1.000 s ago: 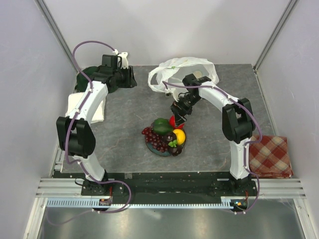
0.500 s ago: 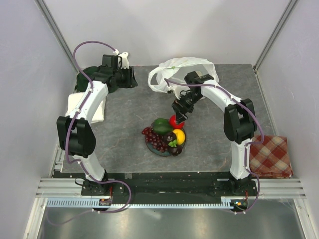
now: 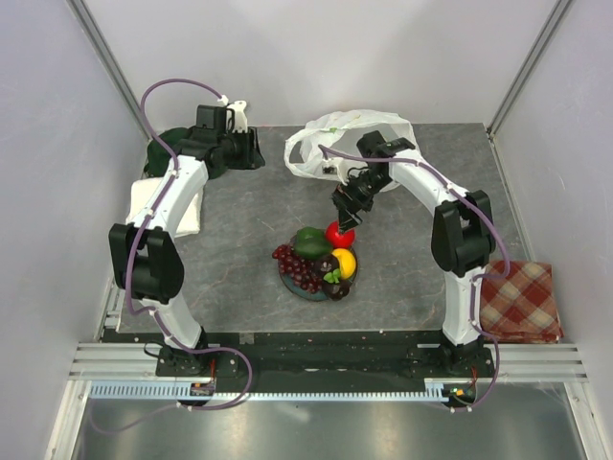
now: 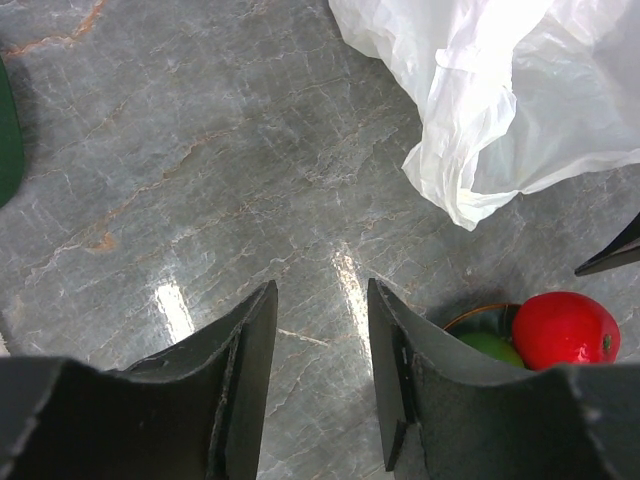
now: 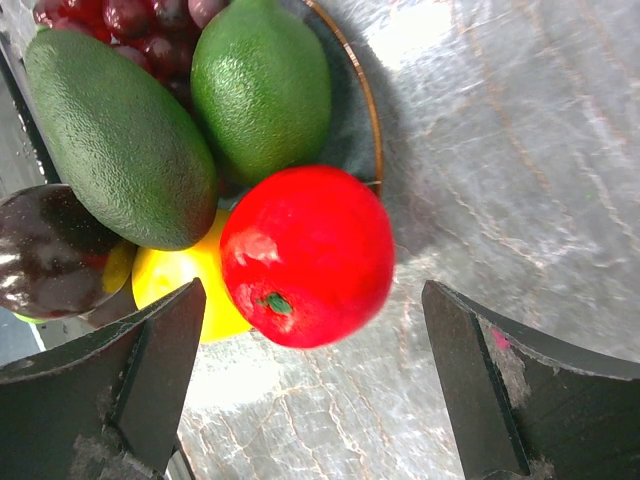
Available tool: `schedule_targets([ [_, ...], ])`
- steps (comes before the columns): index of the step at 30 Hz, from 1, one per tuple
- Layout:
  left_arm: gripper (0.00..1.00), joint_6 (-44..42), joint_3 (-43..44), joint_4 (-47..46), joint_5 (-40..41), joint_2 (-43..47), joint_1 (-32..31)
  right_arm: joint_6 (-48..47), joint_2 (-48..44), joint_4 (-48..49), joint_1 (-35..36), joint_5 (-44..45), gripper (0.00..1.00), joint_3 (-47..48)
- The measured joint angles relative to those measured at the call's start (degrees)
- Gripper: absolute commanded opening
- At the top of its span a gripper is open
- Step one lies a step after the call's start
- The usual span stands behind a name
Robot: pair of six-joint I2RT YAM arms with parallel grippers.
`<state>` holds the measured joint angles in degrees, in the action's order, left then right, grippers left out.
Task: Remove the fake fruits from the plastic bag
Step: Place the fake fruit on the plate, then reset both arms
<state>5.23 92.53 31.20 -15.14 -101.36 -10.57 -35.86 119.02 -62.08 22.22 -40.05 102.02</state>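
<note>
The fake fruits are piled on a round plate point(image 3: 308, 292): a dark red grape bunch point(image 3: 295, 266), a green oval piece point(image 3: 308, 240), a yellow fruit point(image 3: 345, 261) and a dark purple fruit point(image 5: 55, 250). A red apple point(image 3: 339, 233) point(image 5: 307, 255) lies at the plate's far rim point(image 5: 362, 110), against the yellow fruit point(image 5: 180, 290). My right gripper point(image 3: 347, 199) point(image 5: 312, 290) hovers open just behind the apple, holding nothing. The white plastic bag point(image 3: 354, 139) point(image 4: 500, 90) lies crumpled at the back. My left gripper point(image 3: 251, 150) point(image 4: 322, 285) hangs open left of the bag, over bare table.
A red checked cloth point(image 3: 517, 299) lies at the right edge of the table. A dark green cap point(image 3: 174, 146) and a white cloth point(image 3: 158, 206) sit at the left, under the left arm. Walls close in the table on three sides.
My right gripper has drawn back from over the apple toward the bag, still open. The apple stays by the plate. The left arm has not moved.
</note>
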Motion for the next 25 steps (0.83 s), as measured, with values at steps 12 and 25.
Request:
schedule_targets([
  [12,0.99,-0.3,0.1,0.0,0.3,0.2,0.0,6.3,-3.6,2.1,-2.9,3.7,0.98,4.4],
  [25,0.99,-0.8,-2.2,0.0,3.0,7.2,0.0,18.3,-22.8,18.8,-4.4,22.3,0.98,-3.1],
])
